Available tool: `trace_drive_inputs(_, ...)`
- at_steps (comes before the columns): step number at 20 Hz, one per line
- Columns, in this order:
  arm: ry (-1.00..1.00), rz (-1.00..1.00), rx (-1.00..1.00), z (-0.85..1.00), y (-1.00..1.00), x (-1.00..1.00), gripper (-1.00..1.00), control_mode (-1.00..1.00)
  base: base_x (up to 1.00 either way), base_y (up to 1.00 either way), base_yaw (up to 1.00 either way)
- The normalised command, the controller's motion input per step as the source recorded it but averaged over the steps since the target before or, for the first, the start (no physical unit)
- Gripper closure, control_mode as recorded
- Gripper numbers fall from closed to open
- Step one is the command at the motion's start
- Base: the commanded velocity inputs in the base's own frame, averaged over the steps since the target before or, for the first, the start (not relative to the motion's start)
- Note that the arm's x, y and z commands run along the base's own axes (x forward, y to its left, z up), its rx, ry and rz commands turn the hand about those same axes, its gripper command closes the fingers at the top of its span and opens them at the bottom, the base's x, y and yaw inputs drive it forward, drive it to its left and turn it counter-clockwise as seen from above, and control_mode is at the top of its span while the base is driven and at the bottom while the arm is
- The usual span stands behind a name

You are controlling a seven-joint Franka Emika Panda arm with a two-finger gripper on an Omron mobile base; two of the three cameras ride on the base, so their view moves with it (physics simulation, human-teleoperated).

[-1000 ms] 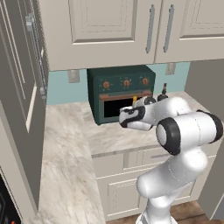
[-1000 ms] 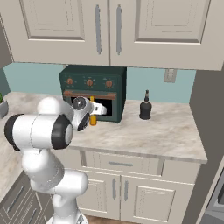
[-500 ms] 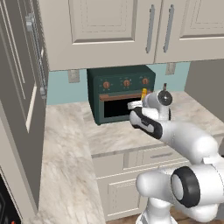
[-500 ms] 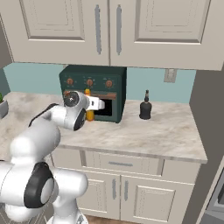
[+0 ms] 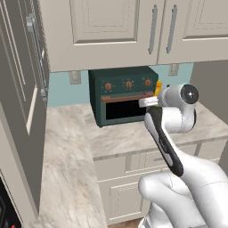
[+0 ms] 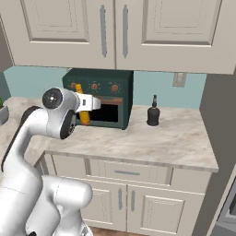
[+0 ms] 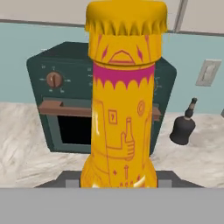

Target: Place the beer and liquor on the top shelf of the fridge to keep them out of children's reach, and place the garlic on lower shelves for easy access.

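Observation:
The beer (image 7: 120, 113), a slim orange bottle with a yellow cap, stands upright between my fingertips, and my gripper (image 7: 118, 181) is shut on its middle. In the right base view the beer (image 6: 83, 109) hangs in my gripper (image 6: 86, 106) just in front of the dark green oven's left side. In the left base view only the beer's top (image 5: 157, 87) peeks out behind my wrist. The liquor (image 6: 153, 113), a squat black bottle, stands on the counter to the right of the oven, also seen as liquor (image 7: 183, 127). The garlic is out of view.
The dark green countertop oven (image 6: 103, 92) sits against the teal wall under cream wall cabinets (image 6: 115, 32). A marble counter (image 6: 175, 143) runs right to a dark grey panel (image 6: 223, 138). A tall grey front with a handle (image 5: 20, 111) stands at the left.
My arm has swung and re-posed, its elbow dropping low. The hand with the beer has risen a little and drifted toward the oven's side. The liquor has stayed put.

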Motion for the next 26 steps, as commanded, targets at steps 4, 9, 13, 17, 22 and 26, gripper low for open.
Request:
trace_drive_inputs(4,0.03,0.02,0.00,0.98,0.00,-0.82,1.00,-1.00,0.00,0.00,0.00)
trace_drive_inputs(9,0.24,0.00,-0.06,0.82,0.00,-0.81,1.00,-1.00,0.00,0.00,0.00)
trace_drive_inputs(13,0.15,0.00,-0.10,0.29,0.00,-0.77,1.00,-1.00,0.00,0.00,0.00)
trace_drive_inputs(17,0.13,0.00,-0.10,-0.08,0.00,-0.17,1.00,-1.00,0.00,0.00,0.00)
trace_drive_inputs(22,0.11,0.01,-0.06,-0.36,0.00,-0.03,1.00,1.00,-0.03,0.00,0.01)
trace_drive_inputs(26,0.00,0.00,0.00,0.00,0.00,0.00,1.00,1.00,-0.42,-0.04,0.05)
